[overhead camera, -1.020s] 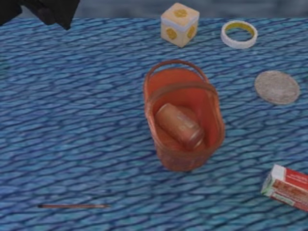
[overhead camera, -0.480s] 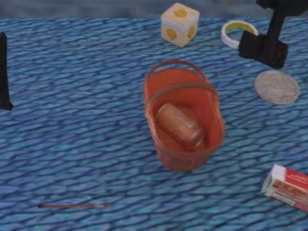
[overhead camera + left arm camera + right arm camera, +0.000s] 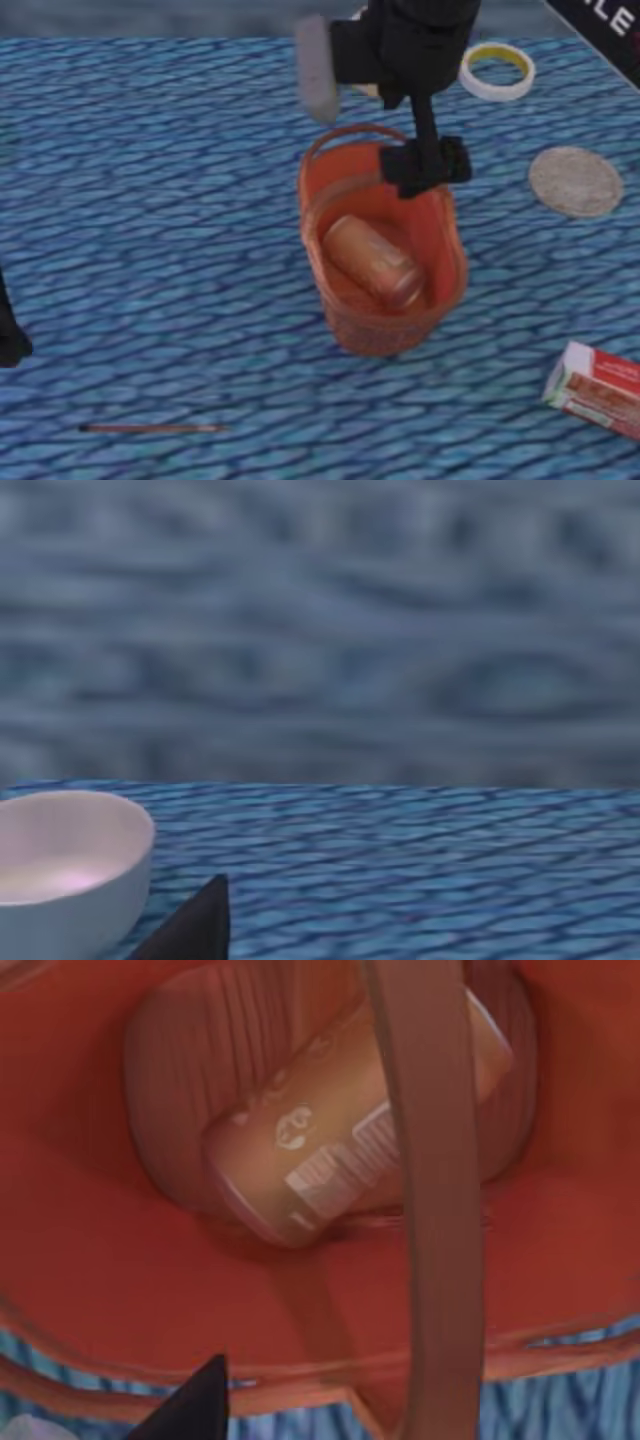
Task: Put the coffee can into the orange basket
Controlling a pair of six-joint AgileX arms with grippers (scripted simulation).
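The orange basket (image 3: 345, 300) stands in the middle of the table, its arched handle (image 3: 430, 1200) crossing over it. Inside it the coffee can (image 3: 372, 260) lies on its side, tan-orange with pale print (image 3: 340, 1165), touched by nothing. My right gripper (image 3: 425, 168) hangs over the basket's far rim, open and empty; the right wrist view looks straight down into the basket and shows one dark fingertip (image 3: 195, 1410). My left gripper (image 3: 12, 345) is at the table's left edge, open, far from the basket.
A white and yellow tape ring (image 3: 498, 70) and a grey disc (image 3: 575, 180) lie at the back right. At the front right lies a red and white box (image 3: 595, 388), at the front left a thin stick (image 3: 150, 428). A white bowl (image 3: 60, 870) shows in the left wrist view.
My right arm has swung from beside the tape ring to above the basket's far rim. My left arm has slid toward the front along the left edge. Can and basket have not moved.
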